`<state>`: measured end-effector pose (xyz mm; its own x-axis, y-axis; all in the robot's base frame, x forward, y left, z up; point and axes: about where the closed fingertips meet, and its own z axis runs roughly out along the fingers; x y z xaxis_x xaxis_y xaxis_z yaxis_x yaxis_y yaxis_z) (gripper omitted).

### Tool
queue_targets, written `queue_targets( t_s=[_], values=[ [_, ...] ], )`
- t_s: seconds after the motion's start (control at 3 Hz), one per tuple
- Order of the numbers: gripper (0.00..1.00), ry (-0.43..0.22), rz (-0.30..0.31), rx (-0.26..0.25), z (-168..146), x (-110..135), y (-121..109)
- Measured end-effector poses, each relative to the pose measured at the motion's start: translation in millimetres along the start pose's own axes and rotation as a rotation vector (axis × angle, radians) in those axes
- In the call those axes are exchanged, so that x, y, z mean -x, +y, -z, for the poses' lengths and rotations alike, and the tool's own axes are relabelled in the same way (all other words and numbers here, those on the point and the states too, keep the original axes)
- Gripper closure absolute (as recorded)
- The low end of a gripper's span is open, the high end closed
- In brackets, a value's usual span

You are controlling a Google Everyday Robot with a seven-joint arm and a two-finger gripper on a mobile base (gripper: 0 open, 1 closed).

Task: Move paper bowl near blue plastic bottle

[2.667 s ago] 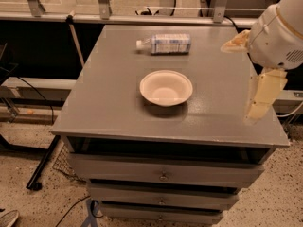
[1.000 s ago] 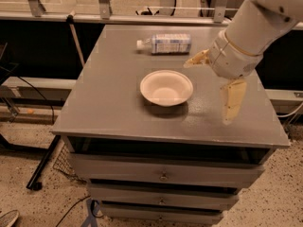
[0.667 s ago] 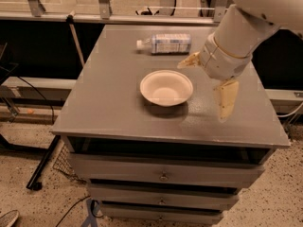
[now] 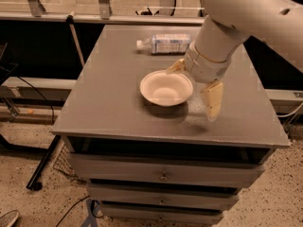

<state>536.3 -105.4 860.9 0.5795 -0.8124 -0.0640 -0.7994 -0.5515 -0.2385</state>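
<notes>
The off-white paper bowl [image 4: 163,89] sits upright near the middle of the grey table [image 4: 109,103]. The blue plastic bottle [image 4: 166,44] lies on its side near the table's far edge, with its white cap pointing left. My gripper [image 4: 194,83] is open and low at the bowl's right rim. One tan finger [image 4: 174,66] is by the far-right rim and the other finger [image 4: 212,101] hangs to the bowl's right-front. The bowl is not gripped. The white arm comes in from the upper right.
The table top rests on a stack of drawers [image 4: 161,174]. A metal rail and frame [image 4: 99,13] run behind the far edge. Dark cables and a stand leg [image 4: 42,162] lie on the speckled floor at the left.
The arm has swung left from the table's right side toward the bowl and lowered, bringing the open gripper against the bowl's right rim. The bowl and the bottle have not moved.
</notes>
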Motion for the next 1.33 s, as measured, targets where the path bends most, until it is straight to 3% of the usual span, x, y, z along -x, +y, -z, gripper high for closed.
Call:
queue_targets(
  t_s=[0.33,0.67,1.0,1.33],
  values=[
    [0.00,-0.015,0.009,0.026,-16,-3,-3],
    [0.14,-0.030,0.016,0.041,-26,-5,-6],
    [0.37,-0.038,0.023,0.044,-30,-6,-8],
    [0.68,-0.039,0.025,0.045,-31,-6,-9]
  ],
)
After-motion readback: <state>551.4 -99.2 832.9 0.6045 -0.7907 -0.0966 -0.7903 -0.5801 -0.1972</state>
